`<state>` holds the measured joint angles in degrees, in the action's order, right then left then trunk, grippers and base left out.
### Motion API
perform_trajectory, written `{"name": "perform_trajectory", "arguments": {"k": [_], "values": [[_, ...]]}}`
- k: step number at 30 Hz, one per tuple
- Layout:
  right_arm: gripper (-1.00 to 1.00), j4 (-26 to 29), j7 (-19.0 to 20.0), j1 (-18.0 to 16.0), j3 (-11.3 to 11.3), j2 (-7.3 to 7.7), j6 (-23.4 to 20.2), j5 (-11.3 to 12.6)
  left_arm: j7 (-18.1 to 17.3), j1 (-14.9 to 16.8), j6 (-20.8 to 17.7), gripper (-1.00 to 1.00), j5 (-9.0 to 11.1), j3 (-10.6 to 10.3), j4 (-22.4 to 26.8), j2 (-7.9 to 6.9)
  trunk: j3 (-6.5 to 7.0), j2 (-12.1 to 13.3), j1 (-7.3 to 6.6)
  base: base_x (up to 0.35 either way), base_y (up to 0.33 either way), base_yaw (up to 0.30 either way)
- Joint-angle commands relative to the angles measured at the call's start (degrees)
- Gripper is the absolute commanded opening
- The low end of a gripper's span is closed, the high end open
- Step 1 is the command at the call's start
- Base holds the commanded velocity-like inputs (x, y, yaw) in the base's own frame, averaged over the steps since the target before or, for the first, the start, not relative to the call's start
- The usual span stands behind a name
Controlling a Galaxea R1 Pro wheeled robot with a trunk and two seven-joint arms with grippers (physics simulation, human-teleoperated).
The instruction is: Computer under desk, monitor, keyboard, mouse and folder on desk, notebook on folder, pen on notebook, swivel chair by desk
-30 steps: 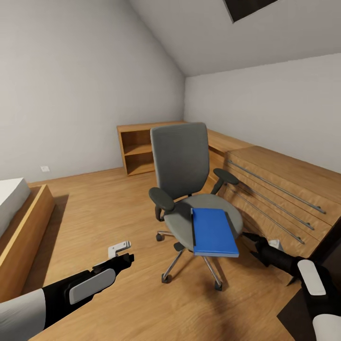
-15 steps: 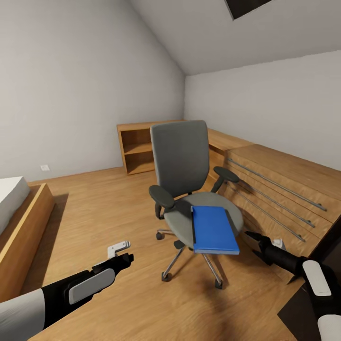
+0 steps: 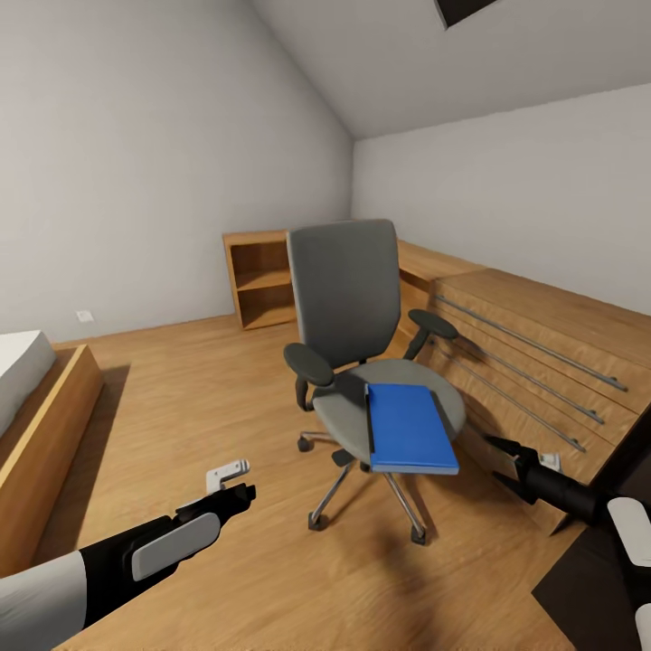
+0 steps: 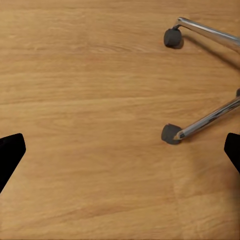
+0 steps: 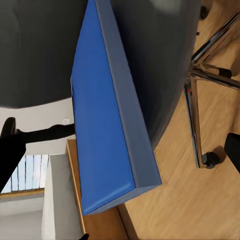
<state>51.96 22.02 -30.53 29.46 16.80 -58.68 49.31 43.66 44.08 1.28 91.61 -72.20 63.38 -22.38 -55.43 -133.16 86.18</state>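
The grey swivel chair (image 3: pixel 345 294) stands in the middle of the bedroom's wooden floor, its seat turned toward me. The blue folder (image 3: pixel 409 427) lies flat on the seat's front right part, overhanging the edge. My right gripper (image 3: pixel 500 459) is open, a short way to the right of the folder and slightly lower, fingers pointing at it. In the right wrist view the folder (image 5: pixel 107 125) lies close ahead between the open gripper's (image 5: pixel 120 145) tips. My left gripper (image 3: pixel 233 484) is open, low over the floor left of the chair's base, and its wrist view shows a chair castor (image 4: pixel 171 134).
A low light-wood shelving unit (image 3: pixel 260 280) stands behind the chair. A wooden drawer unit with metal rails (image 3: pixel 533 362) runs along the right wall. The bed frame (image 3: pixel 45 425) is at the left. A dark surface (image 3: pixel 588 597) sits at the bottom right corner.
My right gripper has drawn back to the right, a little farther from the folder. The whole picture has shifted slightly upward, so the camera moved. The left arm is where it was.
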Motion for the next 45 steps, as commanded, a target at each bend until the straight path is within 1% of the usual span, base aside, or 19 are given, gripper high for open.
{"name": "perform_trajectory", "arguments": {"k": [1,7,14,16,19,29,37,39,42,43,45], "values": [[1.0,0.0,0.6,-0.1,0.2,-0.01,-0.3,-0.5,0.2,0.1,0.1,1.0,0.2,-0.2,0.1,-0.04,-0.24,-0.4,0.21,0.0,0.0,0.0],[1.0,-0.1,0.6,-0.1,0.2,-0.01,-0.3,-0.5,0.2,0.1,0.2,1.0,0.2,-0.2,0.1,-0.03,-1.32,-2.8,1.53,0.0,0.0,0.0],[1.0,-0.1,1.1,-0.1,0.0,-0.21,-0.3,-0.5,0.2,0.1,0.2,1.0,0.2,-0.2,0.1,-0.03,-1.32,-2.8,1.53,0.0,0.0,0.0],[1.0,-0.1,3.4,-0.1,-0.6,-0.36,-0.2,-0.7,0.1,0.1,0.2,1.0,0.2,-0.2,0.1,-0.03,-1.32,-2.8,1.53,0.0,0.0,0.0],[1.0,-0.2,4.0,-0.1,-1.0,-0.56,-0.2,-0.8,0.1,0.1,0.2,1.0,0.2,-0.2,0.1,-0.03,-1.32,-2.8,1.53,0.0,0.0,0.0],[1.0,-0.8,4.3,-0.1,-2.3,-0.77,-0.1,-0.9,0.1,0.1,0.2,1.0,0.1,-0.2,0.2,-0.03,-3.11,-6.9,3.73,0.0,0.0,0.0],[1.0,-0.9,4.3,-0.1,-2.5,-1.13,-0.1,-1.0,0.1,0.1,0.1,1.0,0.1,-0.2,0.2,-0.01,-4.55,-10.1,5.49,0.0,0.0,0.0],[1.0,-0.9,4.4,-0.1,-2.6,-1.23,-0.1,-1.0,0.0,0.1,0.1,1.0,0.1,-0.2,0.2,-0.02,-4.55,-10.1,5.49,0.0,0.0,0.0],[1.0,-0.9,4.4,-0.1,-3.6,-1.43,-0.1,-1.0,0.0,0.1,0.2,1.0,0.2,-0.2,0.2,-0.03,-4.55,-10.1,5.49,0.0,0.0,0.0],[1.0,-0.9,4.4,-0.1,-4.4,-1.55,0.0,-1.0,0.0,0.1,0.2,1.0,0.2,-0.2,0.2,-0.03,-4.55,-10.1,5.49,0.0,0.0,0.0],[1.0,-0.9,4.5,-0.1,-5.2,-1.66,0.0,-1.0,0.0,0.1,0.2,1.0,0.2,-0.2,0.2,-0.03,-4.55,-10.1,5.49,0.0,0.0,0.0]]}}
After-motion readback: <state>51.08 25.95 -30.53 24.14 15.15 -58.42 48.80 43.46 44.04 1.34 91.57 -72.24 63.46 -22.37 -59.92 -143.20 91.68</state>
